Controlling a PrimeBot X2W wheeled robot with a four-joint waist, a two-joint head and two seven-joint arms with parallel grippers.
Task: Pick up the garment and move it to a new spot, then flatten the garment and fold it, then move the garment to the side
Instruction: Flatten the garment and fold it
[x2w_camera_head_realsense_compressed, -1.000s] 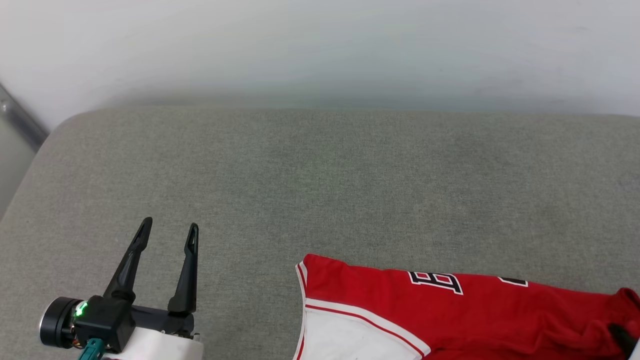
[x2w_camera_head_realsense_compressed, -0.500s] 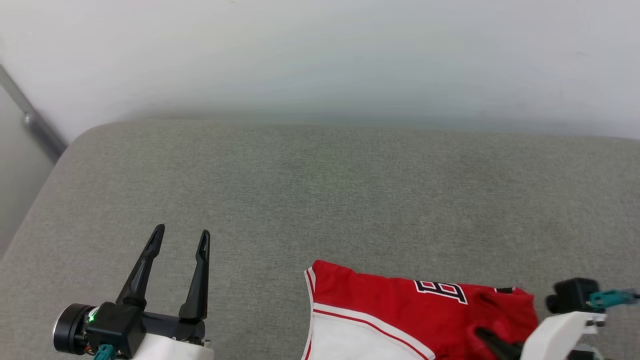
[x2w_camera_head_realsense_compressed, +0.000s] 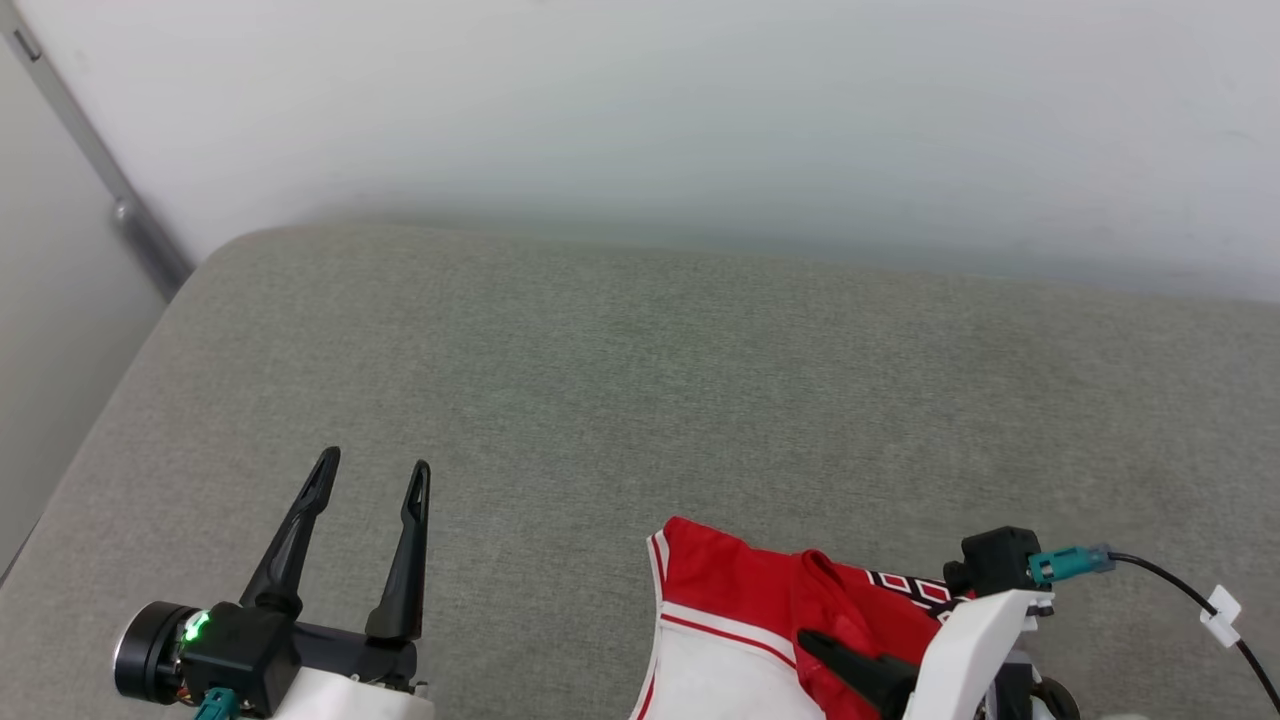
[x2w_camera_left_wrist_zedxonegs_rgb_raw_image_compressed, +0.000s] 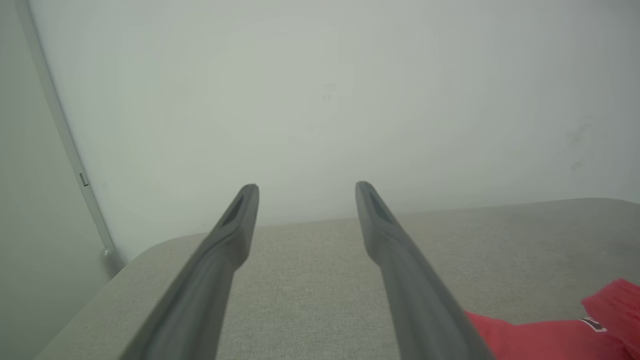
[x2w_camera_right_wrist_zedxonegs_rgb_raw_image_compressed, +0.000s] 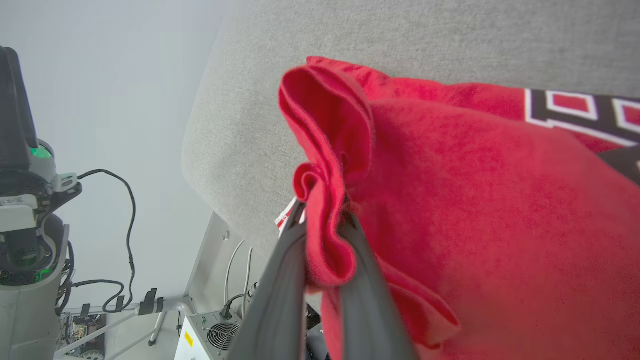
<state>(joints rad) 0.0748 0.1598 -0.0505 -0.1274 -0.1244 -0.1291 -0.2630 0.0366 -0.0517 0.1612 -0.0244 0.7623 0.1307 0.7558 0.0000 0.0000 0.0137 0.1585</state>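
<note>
The red jersey garment (x2w_camera_head_realsense_compressed: 760, 590) lies at the near edge of the grey cushion (x2w_camera_head_realsense_compressed: 640, 400), its white sleeve (x2w_camera_head_realsense_compressed: 720, 670) toward me and black lettering (x2w_camera_head_realsense_compressed: 915, 590) partly folded under. My right gripper (x2w_camera_head_realsense_compressed: 815, 640) is shut on a bunched red fold of the garment (x2w_camera_right_wrist_zedxonegs_rgb_raw_image_compressed: 325, 225), seen pinched between its fingers in the right wrist view. My left gripper (x2w_camera_head_realsense_compressed: 375, 470) hovers open over bare cushion to the left, apart from the cloth. The left wrist view has its spread fingers (x2w_camera_left_wrist_zedxonegs_rgb_raw_image_compressed: 240, 220) and a red corner of the garment (x2w_camera_left_wrist_zedxonegs_rgb_raw_image_compressed: 575, 330) at lower right.
A pale wall (x2w_camera_head_realsense_compressed: 640, 120) rises behind the cushion. A metal rail (x2w_camera_head_realsense_compressed: 130, 215) runs down at far left. A black cable with a white tag (x2w_camera_head_realsense_compressed: 1220, 610) trails from my right wrist. The right wrist view has cables and a fan box (x2w_camera_right_wrist_zedxonegs_rgb_raw_image_compressed: 210, 330) below the cushion edge.
My right gripper has dragged the garment's right side leftward, folding it over so most lettering is covered. The head camera shifted, showing more wall rail. The left gripper stays open.
</note>
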